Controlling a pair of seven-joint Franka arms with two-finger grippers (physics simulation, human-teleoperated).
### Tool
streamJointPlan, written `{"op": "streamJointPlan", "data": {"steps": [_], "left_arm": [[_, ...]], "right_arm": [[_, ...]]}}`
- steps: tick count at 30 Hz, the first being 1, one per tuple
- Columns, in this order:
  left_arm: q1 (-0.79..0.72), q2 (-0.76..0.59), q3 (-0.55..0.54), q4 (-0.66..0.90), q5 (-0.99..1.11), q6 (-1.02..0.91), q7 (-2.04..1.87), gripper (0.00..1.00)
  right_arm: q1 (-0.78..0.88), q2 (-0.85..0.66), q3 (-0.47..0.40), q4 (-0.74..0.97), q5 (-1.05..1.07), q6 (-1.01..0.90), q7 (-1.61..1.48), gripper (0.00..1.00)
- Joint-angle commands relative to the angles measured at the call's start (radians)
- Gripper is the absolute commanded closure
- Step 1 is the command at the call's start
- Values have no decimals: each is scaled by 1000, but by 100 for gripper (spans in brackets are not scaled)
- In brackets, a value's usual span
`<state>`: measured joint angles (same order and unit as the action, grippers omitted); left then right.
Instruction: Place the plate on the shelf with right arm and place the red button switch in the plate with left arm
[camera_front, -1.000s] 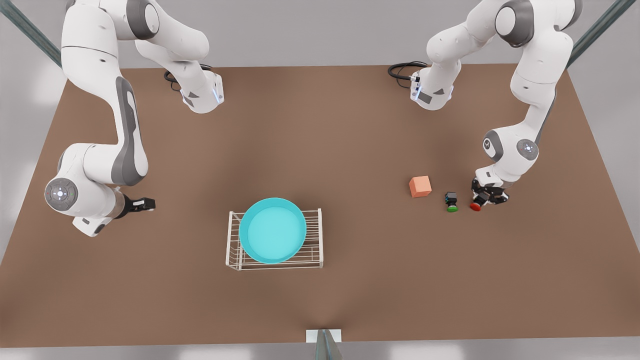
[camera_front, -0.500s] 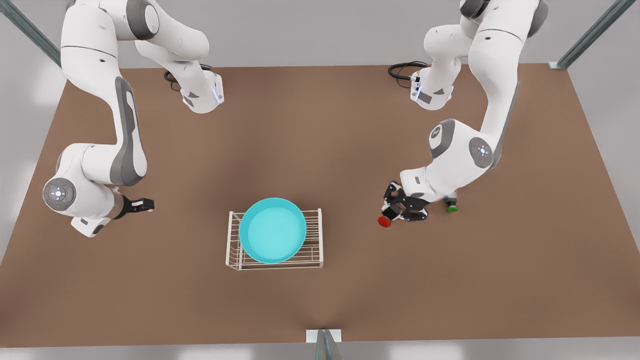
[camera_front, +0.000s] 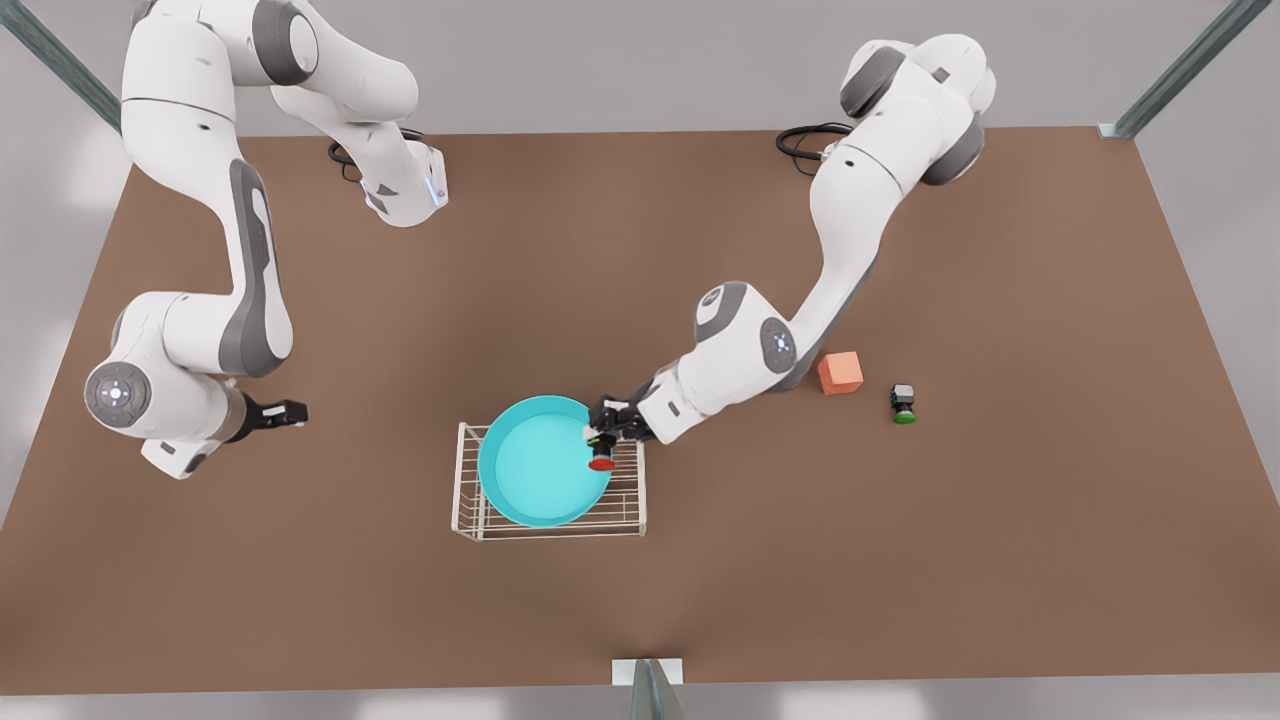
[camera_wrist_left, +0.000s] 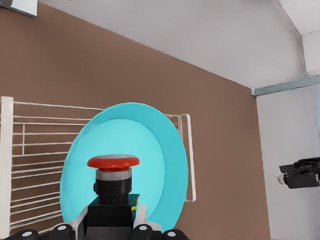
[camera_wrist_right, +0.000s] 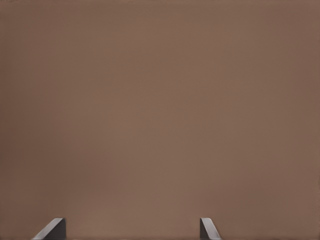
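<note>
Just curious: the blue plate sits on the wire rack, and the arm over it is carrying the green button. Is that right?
Not quite. The left gripper holds the red button, as the left wrist view shows; the green button lies on the table. The plate does sit on the rack.

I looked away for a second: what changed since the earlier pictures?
The left tool, shut on the red-capped button switch, carried it from beside the green-capped switch to the turquoise plate's rim. Plate, white wire shelf, orange cube and open right tool stayed.
</note>
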<state>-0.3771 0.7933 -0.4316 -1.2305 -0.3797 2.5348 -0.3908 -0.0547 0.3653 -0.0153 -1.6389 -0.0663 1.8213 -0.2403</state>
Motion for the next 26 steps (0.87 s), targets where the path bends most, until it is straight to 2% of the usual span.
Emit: {"op": "streamJointPlan", "data": {"steps": [1,5,6,7,9,10,11,12,13,14,16,17,18,19,20,22,26], "left_arm": [[-28,29,5,16,13,150,-616,69],[-126,92,48,16,59,260,-622,69],[-137,96,54,16,84,263,-623,12],[-138,96,63,14,113,262,-625,0],[-125,84,82,5,212,243,-619,0],[-100,52,82,3,239,96,-614,0],[-56,-64,80,3,352,-222,-609,0],[15,-232,80,3,404,-689,-502,0],[150,-338,80,2,412,-944,-249,0],[216,-359,93,2,470,-1076,-82,0],[253,-368,91,2,525,-1110,-31,0],[303,-368,120,3,536,-1145,125,0],[213,-387,396,0,441,-1139,358,0],[228,-463,481,-125,317,-1026,504,0],[254,-676,481,-489,288,-668,512,0],[287,-583,438,-299,292,-795,500,0],[294,-563,412,-270,289,-794,501,0]], "right_arm": [[-10,4,0,5,0,-2,-10,0],[-11,6,-2,5,5,-2,-28,0],[-11,6,-2,7,5,-2,-31,0],[-16,6,0,5,5,-2,-30,0],[-16,7,1,5,5,-2,-28,0],[-16,11,1,5,6,-2,-30,0],[-16,12,0,7,6,0,-30,0],[-16,14,0,7,6,0,-30,0],[-16,15,0,7,6,0,-31,0],[-16,15,0,5,6,0,-30,0],[-16,15,1,7,6,0,-28,0],[-16,17,0,7,6,0,-30,0],[-16,17,1,7,6,0,-30,0],[-16,17,1,7,6,-2,-25,0],[-16,17,1,7,8,-2,-20,0],[-16,17,1,7,6,-13,-17,0],[-17,37,1,7,6,-23,-16,0]]}}
